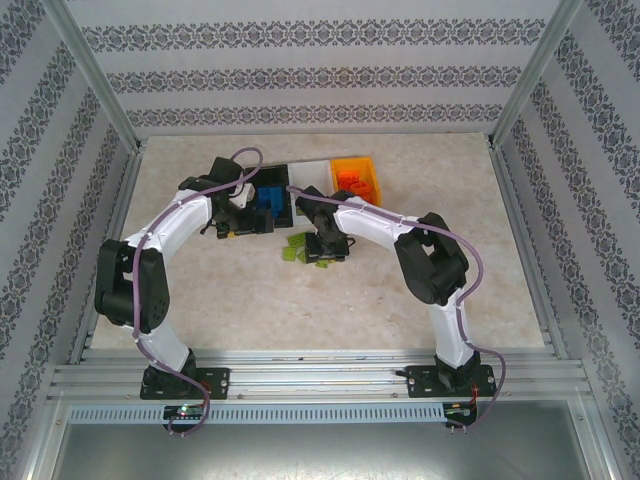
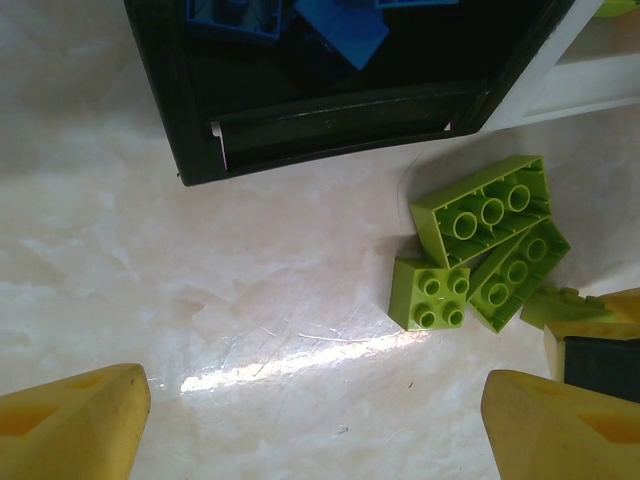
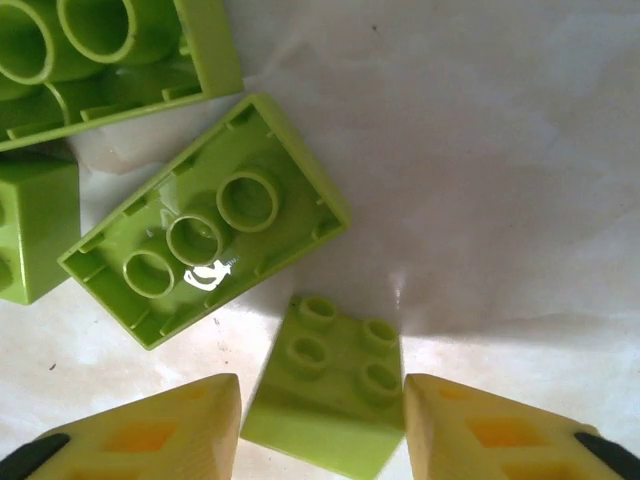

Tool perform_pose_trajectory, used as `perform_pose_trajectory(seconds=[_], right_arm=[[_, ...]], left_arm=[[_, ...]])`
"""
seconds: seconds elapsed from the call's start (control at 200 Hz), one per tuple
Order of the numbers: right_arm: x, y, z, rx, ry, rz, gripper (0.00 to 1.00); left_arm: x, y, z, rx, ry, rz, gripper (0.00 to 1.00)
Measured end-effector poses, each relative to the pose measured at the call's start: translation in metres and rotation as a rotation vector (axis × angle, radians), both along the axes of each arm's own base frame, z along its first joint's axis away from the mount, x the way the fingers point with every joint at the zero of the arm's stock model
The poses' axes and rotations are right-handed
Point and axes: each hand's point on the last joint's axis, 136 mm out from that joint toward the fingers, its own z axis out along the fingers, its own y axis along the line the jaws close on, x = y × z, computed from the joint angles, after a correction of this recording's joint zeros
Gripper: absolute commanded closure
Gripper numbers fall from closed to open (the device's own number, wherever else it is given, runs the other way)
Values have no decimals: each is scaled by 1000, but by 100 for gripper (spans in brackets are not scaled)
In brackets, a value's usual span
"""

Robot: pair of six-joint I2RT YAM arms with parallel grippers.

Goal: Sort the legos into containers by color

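A small lime green lego (image 3: 325, 385) lies studs up between my right gripper's (image 3: 320, 405) fingers, which touch both its sides just above the table. Beside it lie upturned green legos (image 3: 205, 220). In the top view my right gripper (image 1: 322, 252) is low over the green pile (image 1: 293, 250). My left gripper (image 2: 315, 420) is open over bare table, in front of the black bin (image 2: 340, 125) that holds blue legos (image 2: 335, 25). Three green legos (image 2: 485, 205) lie to its right. The left gripper (image 1: 237, 225) sits by the black bin (image 1: 268, 198).
The white bin (image 1: 312, 170) and the orange bin (image 1: 357, 163), with orange-red legos (image 1: 355, 183) inside, stand in a row right of the black bin. The white bin's corner (image 2: 590, 75) touches the black one. Open tabletop lies in front of the arms.
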Motion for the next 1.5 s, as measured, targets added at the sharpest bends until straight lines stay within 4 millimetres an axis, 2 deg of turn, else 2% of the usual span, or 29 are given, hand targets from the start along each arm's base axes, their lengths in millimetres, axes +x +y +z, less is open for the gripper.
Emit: perform_pose_trajectory(seconds=[0.235, 0.465, 0.565, 0.68, 0.874, 0.984, 1.079, 1.184, 1.304, 1.359, 1.499], right_arm=[[-1, -1, 1, 4, -2, -2, 63], [-10, -18, 6, -9, 6, -38, 64], [-5, -26, 21, 10, -22, -65, 64], [8, -35, 50, 53, -82, -108, 64], [55, -39, 100, 145, -197, -186, 63], [94, -30, 131, 214, -273, -211, 63], [128, -19, 145, 259, -319, -220, 63], [161, -5, 142, 285, -339, -214, 61], [194, 7, 120, 302, -329, -219, 58], [203, 11, 107, 308, -311, -228, 53], [219, 10, 81, 318, -276, -263, 49]], left_arm=[[0, 0, 1, -1, -2, 0, 13], [-1, -2, 1, -14, 3, -1, 14], [-1, -4, 0, -28, 11, 1, 14], [0, -6, -3, -38, 22, 3, 13], [0, -7, -3, -40, 23, 4, 13], [0, -5, -3, -34, 21, 7, 13], [-1, -1, -2, -30, 16, 18, 12], [-8, 8, 0, -24, 11, 35, 12], [-20, 14, 2, -17, 10, 45, 12], [-26, 17, 3, -13, 11, 49, 12], [-37, 23, 3, 4, 23, 51, 11]])
